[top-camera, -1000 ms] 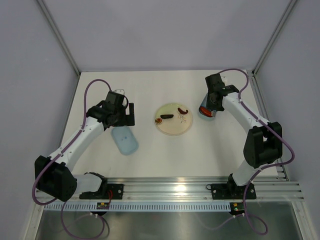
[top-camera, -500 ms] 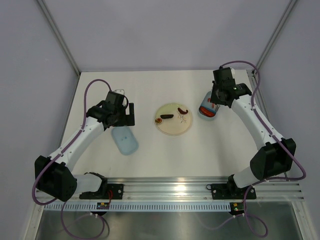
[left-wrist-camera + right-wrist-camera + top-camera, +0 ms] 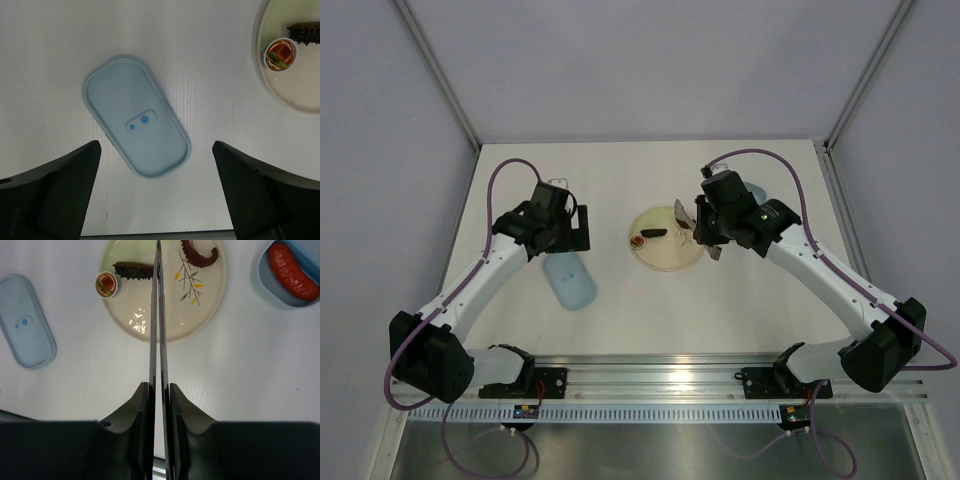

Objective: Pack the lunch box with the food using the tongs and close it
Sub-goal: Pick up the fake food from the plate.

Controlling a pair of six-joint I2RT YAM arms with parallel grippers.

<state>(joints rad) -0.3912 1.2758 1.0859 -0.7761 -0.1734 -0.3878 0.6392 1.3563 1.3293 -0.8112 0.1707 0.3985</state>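
Over the last second the right gripper (image 3: 706, 232) had swung left from the lunch box (image 3: 280, 287) to the right rim of the plate (image 3: 665, 262); the left arm had not moved.

- Right gripper clamped on the tongs (image 3: 158, 335). Its 2 fingers pressed the arms nearly together, and nothing showed between them.
- The tongs ran out over the plate, tips between the dark spiny piece (image 3: 132, 270) and the dark red tentacle (image 3: 200, 254). Contact with either could not be told.
- A small round piece (image 3: 106, 284) lay just beside the spiny one.
- Lunch box sat toward the table's (image 3: 620, 320) far right corner, uncovered, 1 red sausage (image 3: 293, 271) inside.
- Lid (image 3: 135, 117) lay flat toward the table's left edge.
- Left gripper (image 3: 155, 145) hung above the lid, jaws spread wide, holding nothing.
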